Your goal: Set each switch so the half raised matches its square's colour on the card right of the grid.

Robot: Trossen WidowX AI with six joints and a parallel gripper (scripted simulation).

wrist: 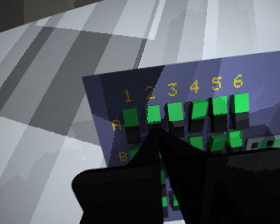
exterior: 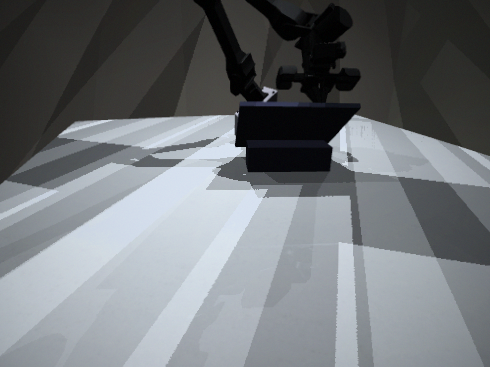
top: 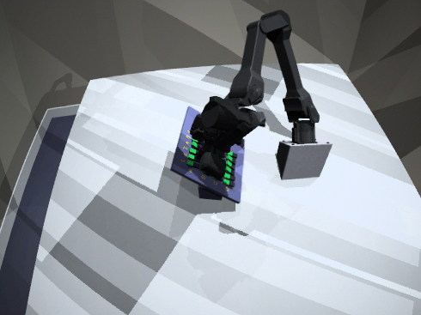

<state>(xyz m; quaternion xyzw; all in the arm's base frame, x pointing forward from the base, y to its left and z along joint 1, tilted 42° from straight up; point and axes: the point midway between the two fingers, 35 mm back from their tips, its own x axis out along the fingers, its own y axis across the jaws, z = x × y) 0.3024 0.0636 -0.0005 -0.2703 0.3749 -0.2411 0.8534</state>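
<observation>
The blue switch panel stands tilted on a dark block. In the wrist view, row A shows switch 1, switch 2, switch 3, switch 4, switch 5 and switch 6, each green above dark grey. Which halves are raised is hard to tell. My gripper is shut and empty, its tips at the dark half of A2; contact is unclear. It hides much of rows B to D. The card shows only partly at the right.
The dark support block sits under the panel. A grey box is at the arm's base, right of the panel in the top view. A dark strip runs beside the table's left edge. Shadows streak the table.
</observation>
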